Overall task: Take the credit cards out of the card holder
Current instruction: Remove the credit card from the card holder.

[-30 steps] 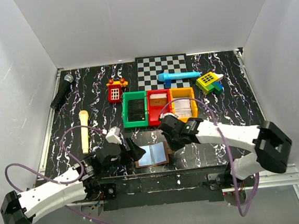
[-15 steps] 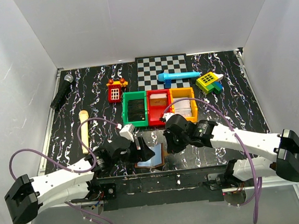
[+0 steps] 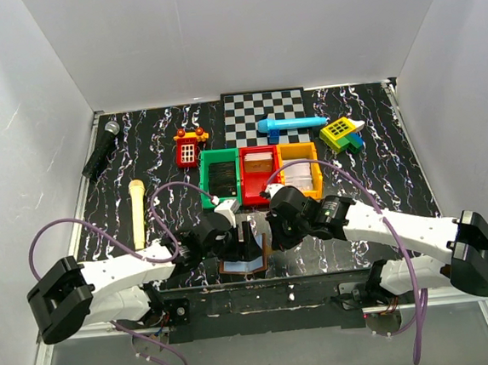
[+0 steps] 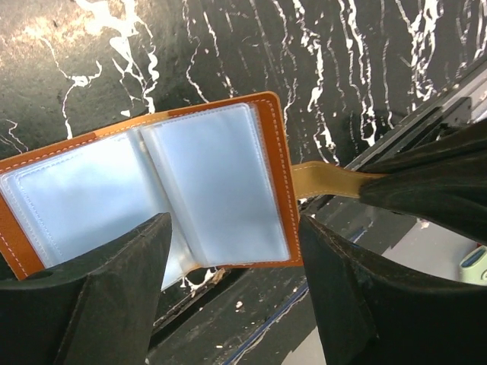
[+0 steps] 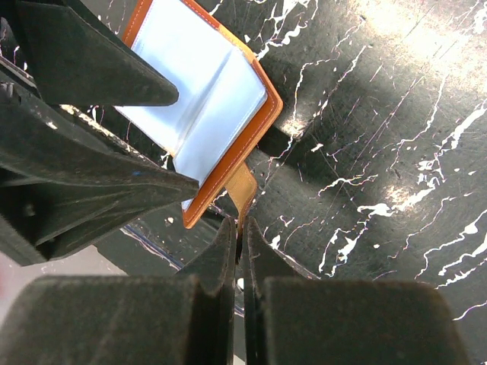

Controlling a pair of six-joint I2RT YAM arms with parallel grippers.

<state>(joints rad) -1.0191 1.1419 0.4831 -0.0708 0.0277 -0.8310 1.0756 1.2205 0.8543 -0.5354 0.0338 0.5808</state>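
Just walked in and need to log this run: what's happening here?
The brown card holder lies open near the front edge of the table. The right gripper is shut on its tan strap, while the left gripper hangs open over the clear sleeves. No card looks pulled out yet.

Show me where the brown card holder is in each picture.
Top external: card holder bottom centre, partly covered.
Left wrist: card holder centre-left, lying open.
Right wrist: card holder upper left, open.
Shared landmark: black, white-veined tabletop beneath it.
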